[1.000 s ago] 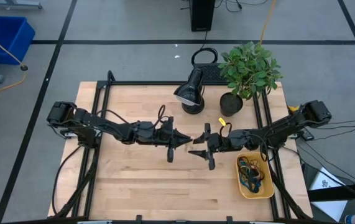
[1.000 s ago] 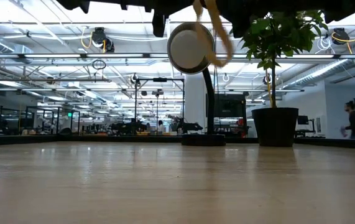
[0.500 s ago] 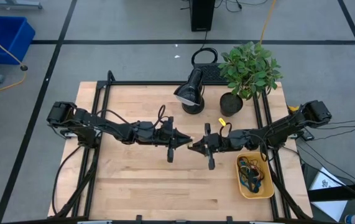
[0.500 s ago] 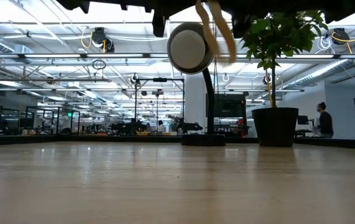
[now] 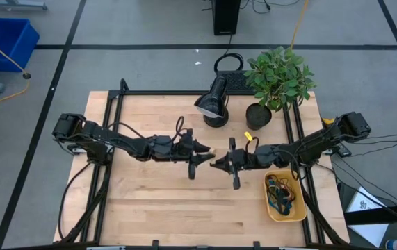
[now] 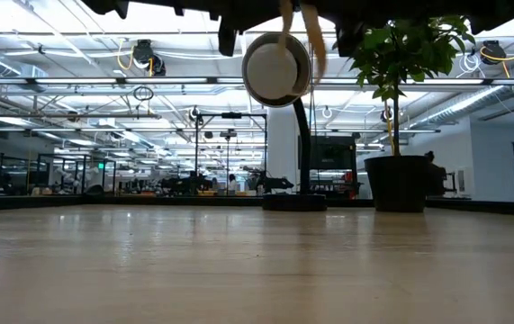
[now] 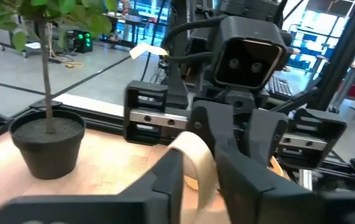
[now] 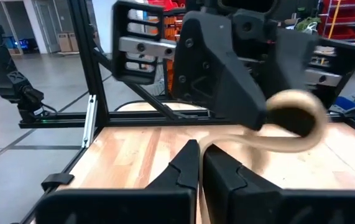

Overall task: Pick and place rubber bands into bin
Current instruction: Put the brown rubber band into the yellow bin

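A tan rubber band point(image 7: 197, 155) hangs in the air over the middle of the table, between my two grippers, which face each other tip to tip. My right gripper point(image 5: 214, 164) is shut on it. My left gripper point(image 5: 206, 148) is open, with the band's looped end point(image 8: 296, 104) between its fingers point(image 7: 165, 177). In the low view the band point(image 6: 300, 36) dangles high above the table top. The yellow-orange bin point(image 5: 297, 212) sits near the right front corner with several rubber bands point(image 5: 280, 191) lying in it. My right gripper pinches one end of the tan band point(image 8: 209, 148) between its two fingers, which lie level and come from the table's right. The band is lifted clear of the table and runs from the fingertips toward the left gripper, curling into a loop. My left gripper has the loop between its spread fingers; I cannot tell whether they touch it.
A black desk lamp point(image 5: 212, 104) and a potted plant point(image 5: 276, 78) stand at the far edge behind the grippers. A small yellow tag is fixed to my right gripper's cable. Bare wood point(image 5: 156, 201) stretches in front of both arms.
My right gripper has shut on the tan band. After that my left gripper's fingers have spread apart. The band has stayed in the air between the two, swinging a little.
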`<state>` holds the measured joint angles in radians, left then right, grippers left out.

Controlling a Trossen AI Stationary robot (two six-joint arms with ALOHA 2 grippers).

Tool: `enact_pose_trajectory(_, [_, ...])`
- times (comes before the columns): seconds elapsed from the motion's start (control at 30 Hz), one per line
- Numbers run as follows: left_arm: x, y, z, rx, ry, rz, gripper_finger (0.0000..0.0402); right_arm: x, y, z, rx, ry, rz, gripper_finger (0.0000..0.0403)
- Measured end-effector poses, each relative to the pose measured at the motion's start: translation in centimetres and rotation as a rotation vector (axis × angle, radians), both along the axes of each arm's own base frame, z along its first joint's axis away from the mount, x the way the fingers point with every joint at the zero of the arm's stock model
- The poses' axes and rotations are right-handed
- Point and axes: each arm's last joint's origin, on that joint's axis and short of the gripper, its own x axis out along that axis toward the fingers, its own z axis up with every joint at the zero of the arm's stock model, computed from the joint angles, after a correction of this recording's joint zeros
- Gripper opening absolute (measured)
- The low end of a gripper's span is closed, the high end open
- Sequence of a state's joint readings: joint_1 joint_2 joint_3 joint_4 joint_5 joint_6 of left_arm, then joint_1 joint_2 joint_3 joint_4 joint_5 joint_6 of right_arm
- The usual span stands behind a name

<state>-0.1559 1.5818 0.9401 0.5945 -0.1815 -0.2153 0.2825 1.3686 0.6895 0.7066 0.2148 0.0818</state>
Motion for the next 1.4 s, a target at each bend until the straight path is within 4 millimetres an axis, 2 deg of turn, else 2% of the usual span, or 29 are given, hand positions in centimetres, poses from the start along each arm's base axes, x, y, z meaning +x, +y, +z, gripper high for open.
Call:
enact_pose_trajectory(0.2, [0.0, 0.0, -0.2, 0.047, 0.026, -0.004, 0.0187, -0.3, -0.1, 0.2, -0.009, 0.018, 0.002, 0.0001])
enact_pose_trajectory(0.43, [-2.0, 0.3, 1.2, 0.073, 0.129, -0.002, 0.0236, -2.0, -0.7, 1.4, -0.041, 0.077, -0.048, 0.0001])
enact_pose_trajectory(0.7, [-4.3, 0.7, 2.3, 0.052, 0.237, 0.000, 0.0241, -5.7, -0.6, 2.5, 0.029, 0.216, -0.012, 0.0000])
enact_pose_trajectory(1.0, [-4.7, 0.8, 2.0, 0.016, 0.285, 0.009, 0.0241, -11.1, 1.0, 4.9, 0.223, 0.367, 0.099, 0.0000])
enact_pose_trajectory(1.23, [-4.7, 0.8, 2.0, 0.017, 0.290, 0.009, 0.0241, -14.3, 2.9, 6.8, 0.379, 0.650, 0.188, 0.0000])
enact_pose_trajectory(1.4, [-4.7, 0.8, 2.0, 0.018, 0.290, 0.009, 0.0241, -15.7, 4.3, 6.0, 0.506, 0.834, 0.196, 0.0000])
